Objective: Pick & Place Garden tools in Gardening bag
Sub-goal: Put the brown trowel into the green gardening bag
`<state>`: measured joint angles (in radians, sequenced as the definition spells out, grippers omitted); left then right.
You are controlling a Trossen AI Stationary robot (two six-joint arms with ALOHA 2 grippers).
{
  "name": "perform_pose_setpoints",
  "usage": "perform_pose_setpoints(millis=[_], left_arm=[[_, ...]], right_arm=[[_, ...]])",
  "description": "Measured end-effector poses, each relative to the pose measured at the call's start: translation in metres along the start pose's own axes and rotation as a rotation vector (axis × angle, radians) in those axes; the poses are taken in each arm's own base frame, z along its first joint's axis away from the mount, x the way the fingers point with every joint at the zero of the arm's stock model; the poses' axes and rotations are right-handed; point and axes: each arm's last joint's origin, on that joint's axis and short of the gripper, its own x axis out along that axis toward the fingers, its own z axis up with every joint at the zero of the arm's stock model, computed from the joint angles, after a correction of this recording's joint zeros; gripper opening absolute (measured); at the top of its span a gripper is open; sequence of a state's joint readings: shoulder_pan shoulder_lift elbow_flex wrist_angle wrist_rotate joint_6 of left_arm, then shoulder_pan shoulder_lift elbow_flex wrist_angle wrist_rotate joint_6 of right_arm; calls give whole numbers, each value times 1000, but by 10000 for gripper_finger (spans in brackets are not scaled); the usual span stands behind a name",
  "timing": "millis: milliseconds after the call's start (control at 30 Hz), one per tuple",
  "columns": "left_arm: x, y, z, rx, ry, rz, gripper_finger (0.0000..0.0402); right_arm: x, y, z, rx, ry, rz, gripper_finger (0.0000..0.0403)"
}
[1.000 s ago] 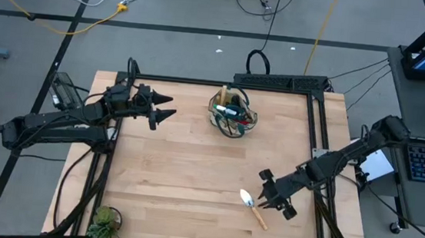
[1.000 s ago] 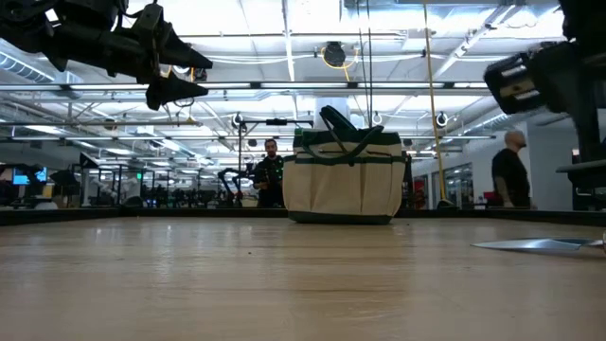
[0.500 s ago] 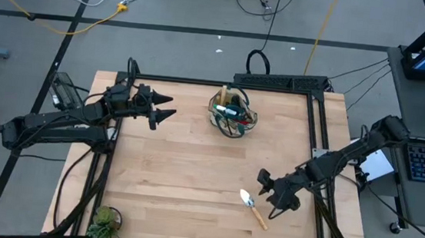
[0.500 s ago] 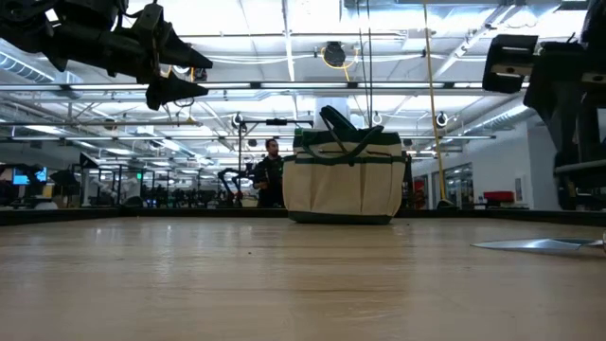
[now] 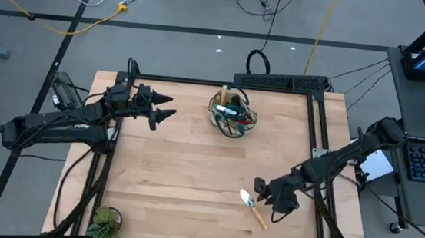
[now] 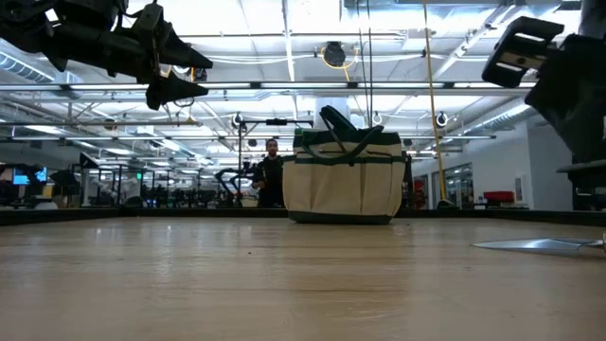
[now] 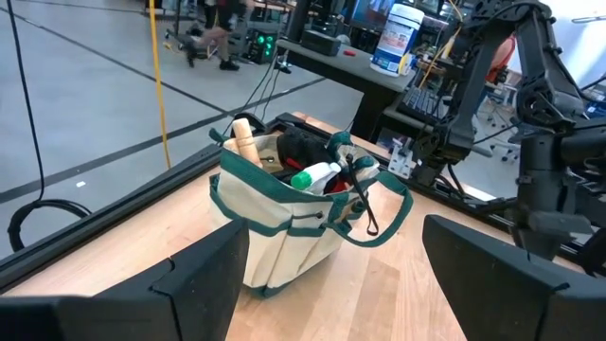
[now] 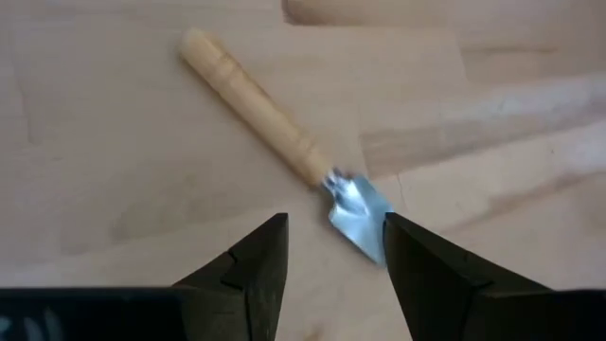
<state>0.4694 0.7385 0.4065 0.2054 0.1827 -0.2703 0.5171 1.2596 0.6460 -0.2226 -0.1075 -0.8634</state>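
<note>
1. Trowel point(image 5: 253, 209) lies flat on the table point(image 5: 177, 170), near the right front corner, silver blade toward the middle, wooden handle toward the front edge. Nothing touches it.
2. Right wrist view gives the detail: trowel point(image 8: 284, 142) sits diagonal on the wood, blade just past the fingertips point(image 8: 256, 260), which stand parted and empty, above it with a gap.
3. Low view shows only the blade point(image 6: 530, 244) at the right edge, flat on the tabletop; handle is cut off there.
4. Right gripper point(image 5: 267, 195) hangs just beside the trowel, on its right-arm side, jaws apart, nothing in them. In the low view it is a dark block at upper right point(image 6: 540, 57), clear of the table.
5. Gardening bag point(image 5: 232, 113) stands upright at the back centre, well apart from the trowel.
6. Left wrist view looks into the bag point(image 7: 284, 213): a wooden handle point(image 7: 244, 140), a white bottle with a green cap and dark items inside. The high view only shows a jumble.
7. Left gripper point(image 5: 166, 106) waits at back left, raised, jaws wide and empty, pointing at the bag.
8. Potted plant point(image 5: 103, 223) sits at the front left corner.
9. Low view shows a person point(image 6: 269, 175) in the room behind the bag.
</note>
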Motion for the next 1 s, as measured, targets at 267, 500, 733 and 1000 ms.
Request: perform_pose_setpoints(millis=[267, 500, 733, 1000], left_arm=[[0, 0, 0, 0, 0, 0, 324], [0, 0, 0, -4, -1, 0, 324], [0, 0, 1, -4, -5, -1, 324], [0, 0, 1, -4, -9, -1, 324]], right_arm=[[16, 3, 7, -45, -67, 49, 167], [33, 10, 8, -68, -56, 103, 167], [43, 11, 3, -144, 18, 79, 167], [45, 11, 2, -156, 21, 79, 167]])
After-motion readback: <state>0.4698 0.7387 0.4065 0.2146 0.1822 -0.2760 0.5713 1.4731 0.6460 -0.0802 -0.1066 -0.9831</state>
